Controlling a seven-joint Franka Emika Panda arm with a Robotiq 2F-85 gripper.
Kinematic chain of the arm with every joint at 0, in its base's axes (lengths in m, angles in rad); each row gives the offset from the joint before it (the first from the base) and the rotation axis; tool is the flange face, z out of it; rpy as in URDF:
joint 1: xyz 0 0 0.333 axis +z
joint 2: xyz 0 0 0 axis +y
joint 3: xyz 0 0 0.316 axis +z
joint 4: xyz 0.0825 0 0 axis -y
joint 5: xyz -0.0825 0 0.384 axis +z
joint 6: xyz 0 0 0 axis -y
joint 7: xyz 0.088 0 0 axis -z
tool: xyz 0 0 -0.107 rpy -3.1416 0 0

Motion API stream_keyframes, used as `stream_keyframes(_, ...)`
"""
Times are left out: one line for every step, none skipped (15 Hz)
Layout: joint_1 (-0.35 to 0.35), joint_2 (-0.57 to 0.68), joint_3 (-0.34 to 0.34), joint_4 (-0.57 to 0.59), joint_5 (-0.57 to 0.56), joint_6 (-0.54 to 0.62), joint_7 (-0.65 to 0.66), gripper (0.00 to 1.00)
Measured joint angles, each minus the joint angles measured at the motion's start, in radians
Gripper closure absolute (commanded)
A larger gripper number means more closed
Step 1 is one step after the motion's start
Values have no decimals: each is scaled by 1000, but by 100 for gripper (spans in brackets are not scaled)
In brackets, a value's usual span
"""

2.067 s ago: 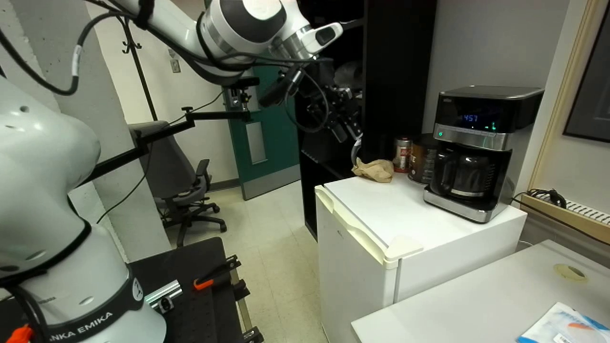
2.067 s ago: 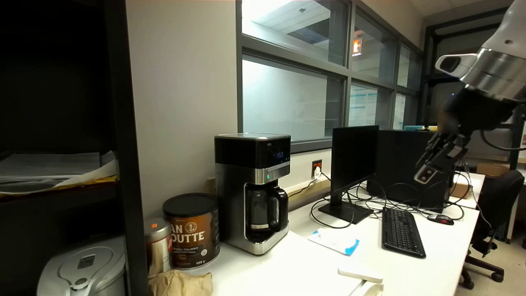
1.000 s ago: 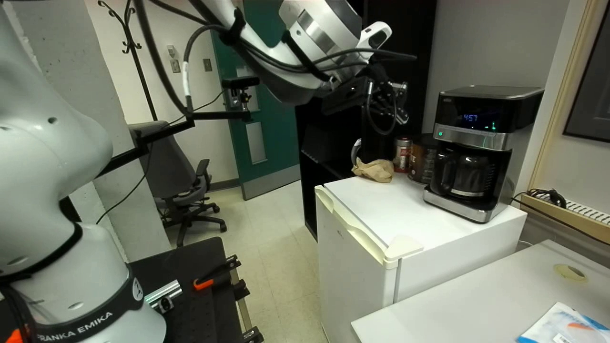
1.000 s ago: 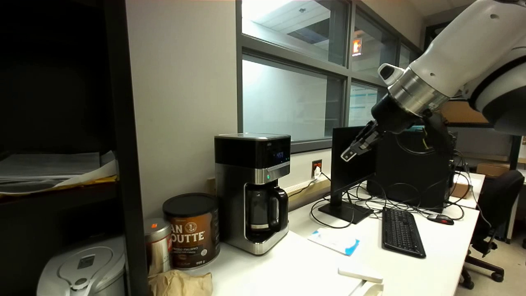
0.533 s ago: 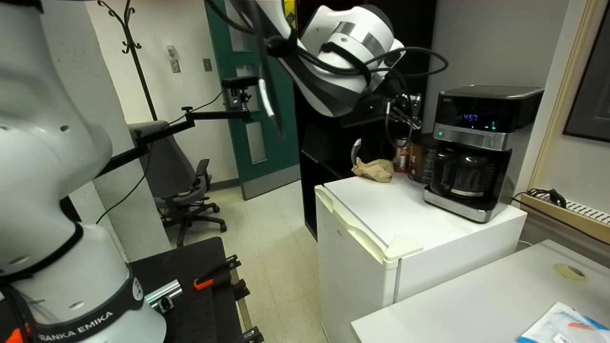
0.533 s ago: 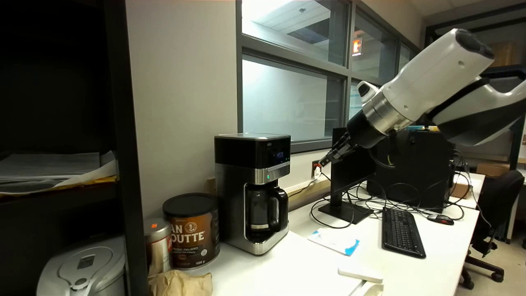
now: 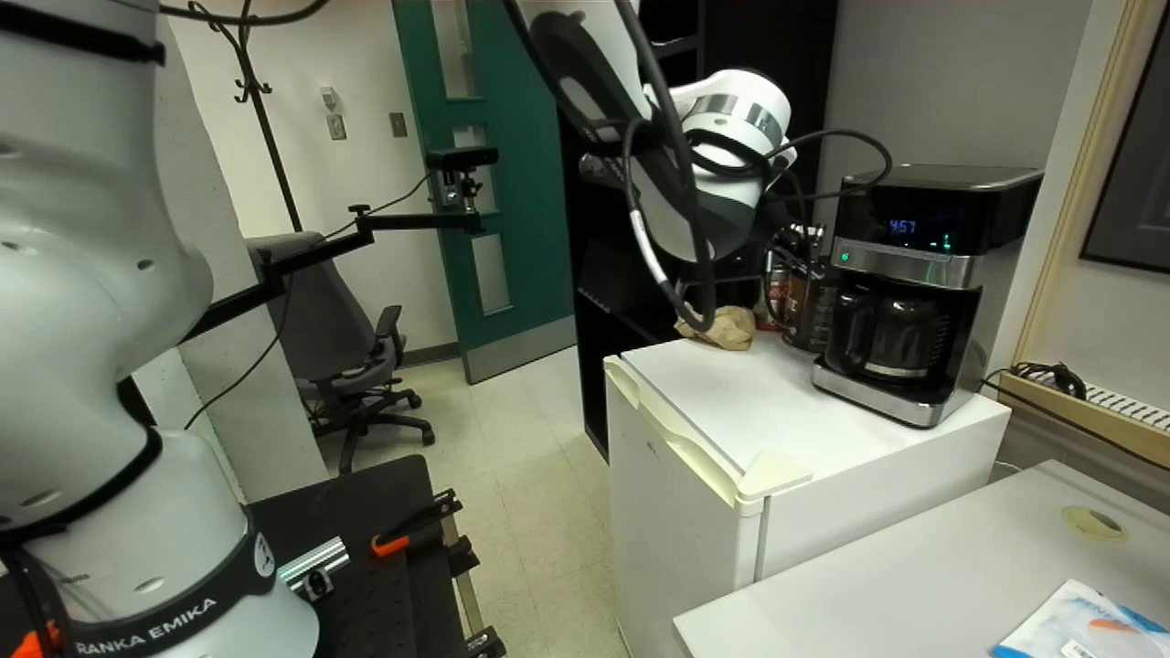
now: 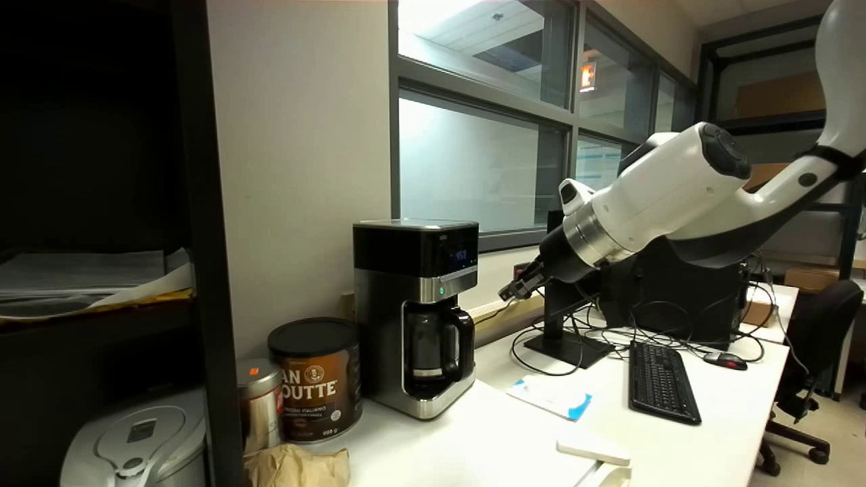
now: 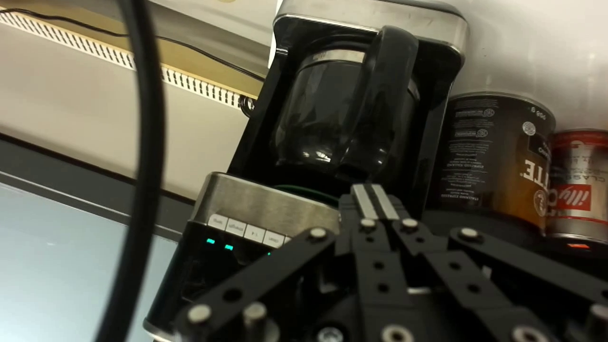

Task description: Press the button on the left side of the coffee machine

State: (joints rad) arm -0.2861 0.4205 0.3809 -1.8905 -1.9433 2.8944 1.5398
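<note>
The gripper [image 9: 374,204] is seen in the wrist view with its fingertips drawn together, and nothing is held between them. It is angled downward towards the front of the coffee machine [image 8: 385,345], near but not touching: in an exterior view a gap is left between the fingertips and the silver-grey band [image 8: 430,289]. The arm [image 8: 656,186] is stretched in from the right there.

The coffee machine is stood upright on the right of the white fridge [image 7: 681,512]. At the left end of its band a small green light [image 7: 845,257] is lit; above, blue digits [image 7: 902,227] are displayed, and a dark carafe [image 7: 900,338] is held in the recess below.

A large brown can [image 8: 318,385] is placed left of the machine in both exterior views, with a smaller tin [image 8: 260,406] further left and crumpled paper [image 8: 298,467] beside that. On the desk [image 7: 914,576], near right in an exterior view, a blue-and-white packet [image 7: 1079,626] is laid. A keyboard [image 8: 663,382] and a mouse [image 8: 725,360] are set right of the packet in an exterior view.
</note>
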Motion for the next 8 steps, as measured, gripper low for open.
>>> stream_keyframes(2,18,3,17,-31,-7,26,100)
stream_keyframes(2,35,7,33,-60,-13,51,100)
stream_keyframes(2,49,12,48,-86,-20,73,100)
stream_keyframes(2,63,17,63,-111,-25,94,100)
stream_keyframes(2,75,21,77,-133,-29,112,100)
stream_keyframes(2,86,26,89,-153,-33,129,100)
stream_keyframes(2,95,30,101,-171,-37,144,100)
stream_keyframes(2,105,35,113,-188,-42,158,100)
